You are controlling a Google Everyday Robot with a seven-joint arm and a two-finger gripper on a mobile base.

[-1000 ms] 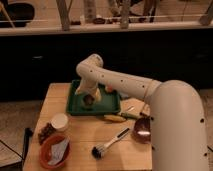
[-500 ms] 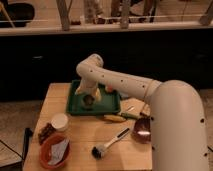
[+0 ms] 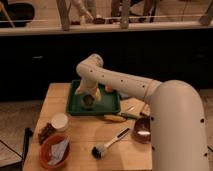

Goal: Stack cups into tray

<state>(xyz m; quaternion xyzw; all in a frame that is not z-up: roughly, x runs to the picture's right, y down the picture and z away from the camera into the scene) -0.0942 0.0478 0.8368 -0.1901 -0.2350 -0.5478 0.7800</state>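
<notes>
**A:** Where is the gripper hanging?

**B:** The gripper [image 3: 88, 96] is hanging low over the tray [image 3: 109, 105], a flat dark-green rectangle with a low rim lying directly beneath it. It is released.

**A:** Is anything sitting under it?

**B:** A small round thing [image 3: 89, 103] is showing on the tray just below it, too dim to name.

**A:** And away from the gripper?

**B:** A pale round cup [image 3: 60, 121] is standing on the wooden table [image 3: 90, 132], nearer the camera and to the gripper's left in view. In front of the cup, an orange bowl [image 3: 53, 150] is holding something greyish. A brush [image 3: 108, 145] with a pale handle is lying nearer the camera, slightly to the gripper's right.

**A:** What is being cut off?

**B:** The smooth white arm [image 3: 170, 120] is covering the table's right side.
</notes>
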